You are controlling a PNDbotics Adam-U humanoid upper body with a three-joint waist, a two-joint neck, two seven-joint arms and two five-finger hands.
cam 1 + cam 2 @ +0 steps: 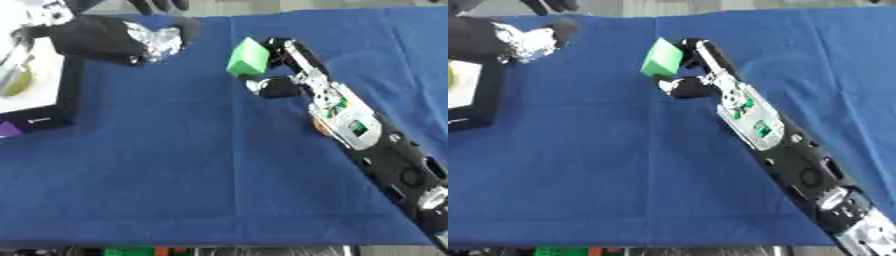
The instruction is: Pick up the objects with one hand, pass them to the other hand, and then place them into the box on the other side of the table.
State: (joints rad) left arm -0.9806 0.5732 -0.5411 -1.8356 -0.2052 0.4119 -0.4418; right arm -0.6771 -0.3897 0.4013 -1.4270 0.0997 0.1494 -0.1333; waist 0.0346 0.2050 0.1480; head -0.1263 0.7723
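At the far left we see a box with black walls and a white floor, holding a yellowish-green item we cannot identify. Just above it, our left hand hangs over the blue tablecloth; we cannot tell how its fingers are set. Toward the middle, a green block sits tilted, pinched between the thumb and fingers of our right hand, whose arm stretches in from the lower right.

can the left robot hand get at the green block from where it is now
Probably yes: the blue cloth between the left robot hand and the green block is bare, though the right robot hand is curled round the block.
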